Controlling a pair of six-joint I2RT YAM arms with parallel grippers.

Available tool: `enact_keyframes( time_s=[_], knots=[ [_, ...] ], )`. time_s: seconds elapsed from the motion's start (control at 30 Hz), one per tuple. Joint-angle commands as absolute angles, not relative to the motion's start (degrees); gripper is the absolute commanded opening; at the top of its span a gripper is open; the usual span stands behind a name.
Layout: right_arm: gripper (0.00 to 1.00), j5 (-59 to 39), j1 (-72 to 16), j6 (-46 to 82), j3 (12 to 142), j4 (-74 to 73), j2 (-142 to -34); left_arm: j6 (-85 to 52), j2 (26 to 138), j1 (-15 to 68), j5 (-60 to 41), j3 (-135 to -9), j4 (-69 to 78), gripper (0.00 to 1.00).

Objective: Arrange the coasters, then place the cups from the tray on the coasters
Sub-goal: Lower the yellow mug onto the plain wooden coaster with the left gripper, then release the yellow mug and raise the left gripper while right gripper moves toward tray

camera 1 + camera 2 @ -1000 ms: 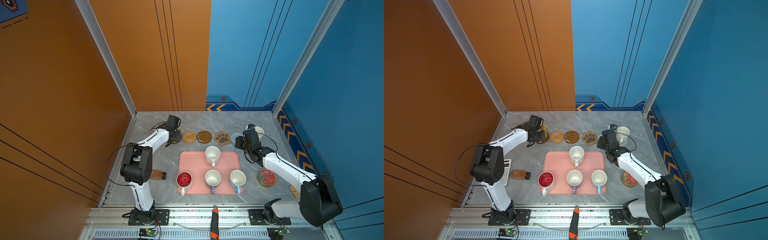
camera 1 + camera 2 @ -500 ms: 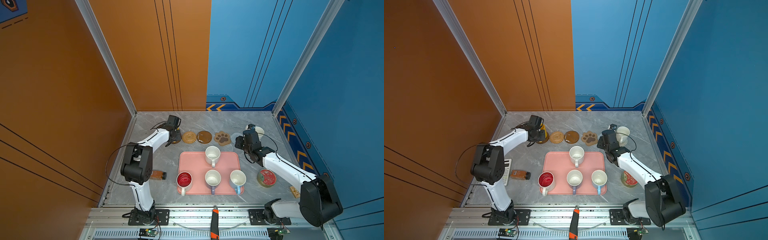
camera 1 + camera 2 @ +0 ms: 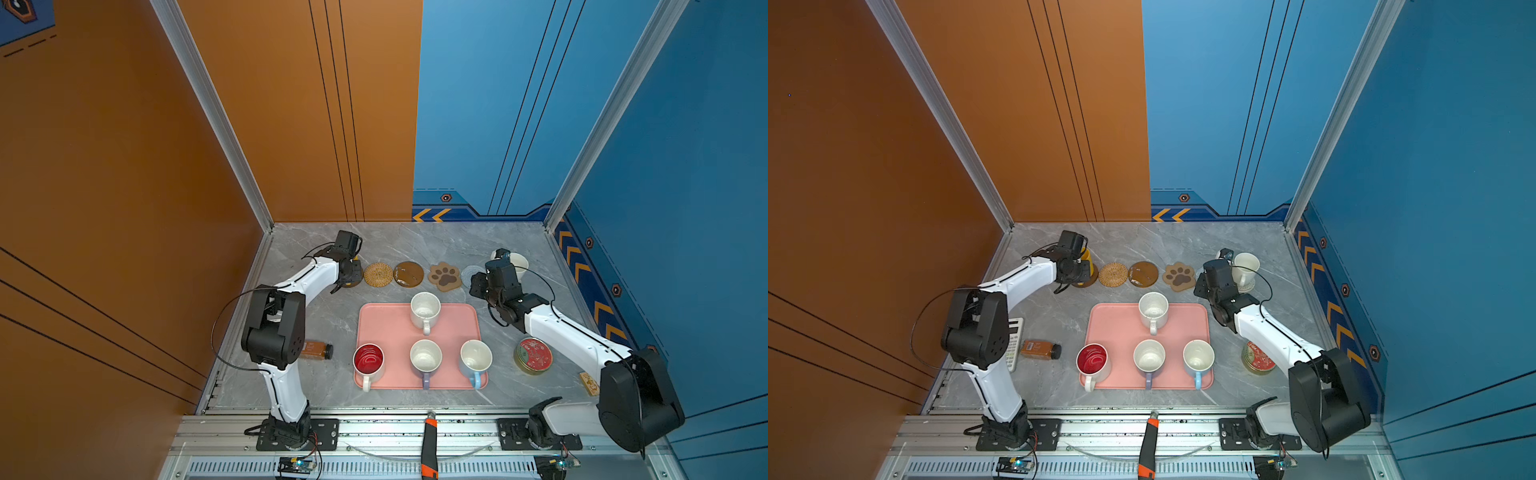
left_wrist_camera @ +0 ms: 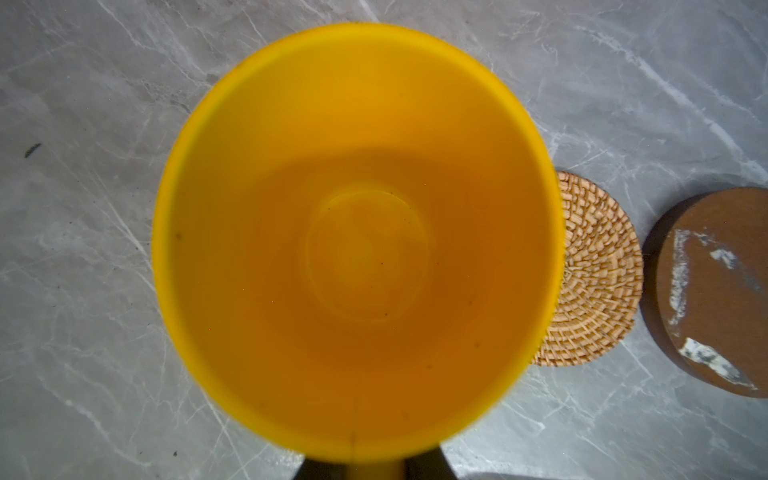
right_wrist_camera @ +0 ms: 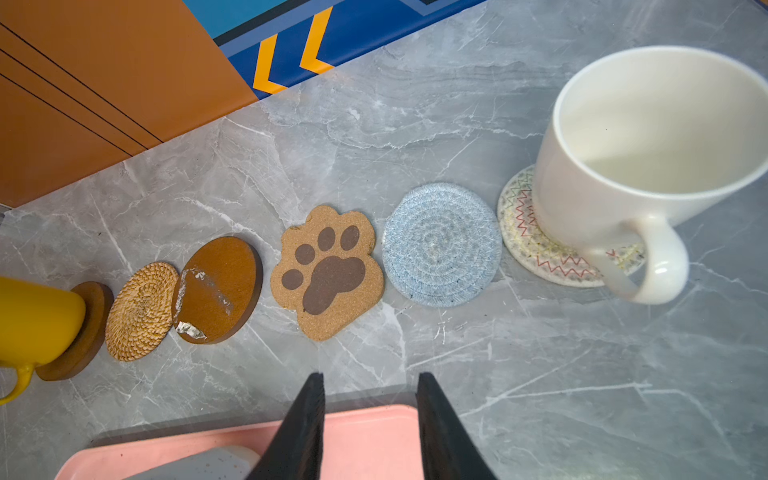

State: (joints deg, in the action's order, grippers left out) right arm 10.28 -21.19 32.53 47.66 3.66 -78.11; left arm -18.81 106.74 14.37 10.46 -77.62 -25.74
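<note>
The yellow cup (image 4: 353,232) stands on a brown disc coaster (image 5: 89,328) at the left end of the coaster row. My left gripper (image 4: 376,467) is shut on its handle. Along the row lie the rattan coaster (image 3: 378,274), a second brown disc (image 3: 408,274), the paw coaster (image 3: 445,276) and the grey-blue coaster (image 5: 441,244). The cream cup (image 5: 648,141) rests on the cream woven coaster (image 5: 523,232). My right gripper (image 5: 370,378) hangs open and empty over the far edge of the pink tray (image 3: 386,328). The tray holds the speckled (image 3: 425,309), red-inside (image 3: 368,359), lilac (image 3: 425,356) and light blue (image 3: 476,358) cups.
A red-and-gold tin (image 3: 533,355) sits right of the tray under the right arm. A brown bottle (image 3: 316,350) lies left of the tray, with a calculator (image 3: 1014,343) beside it. An orange-handled tool (image 3: 430,449) lies on the front rail. Walls enclose three sides.
</note>
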Motion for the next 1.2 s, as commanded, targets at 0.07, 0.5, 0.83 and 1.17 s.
enact_keyframes(
  time_s=[0.07,0.5,0.83,1.17],
  knots=[
    [0.36,11.07,-20.74,33.57,49.35,5.93,-78.23,-18.18,106.76,15.08,12.69,-79.45,-27.67,0.22],
    [0.35,11.24,-20.61,33.61,49.01,6.22,-77.72,-18.81,105.52,15.77,12.73,-79.27,-28.76,0.46],
    [0.39,11.32,-20.52,33.92,48.87,6.31,-77.52,-19.49,100.37,16.82,13.98,-78.15,-30.67,0.49],
    [0.43,12.21,-20.51,34.01,47.55,6.63,-74.76,-21.97,89.46,22.42,19.69,-74.84,-31.11,0.5]
  ],
)
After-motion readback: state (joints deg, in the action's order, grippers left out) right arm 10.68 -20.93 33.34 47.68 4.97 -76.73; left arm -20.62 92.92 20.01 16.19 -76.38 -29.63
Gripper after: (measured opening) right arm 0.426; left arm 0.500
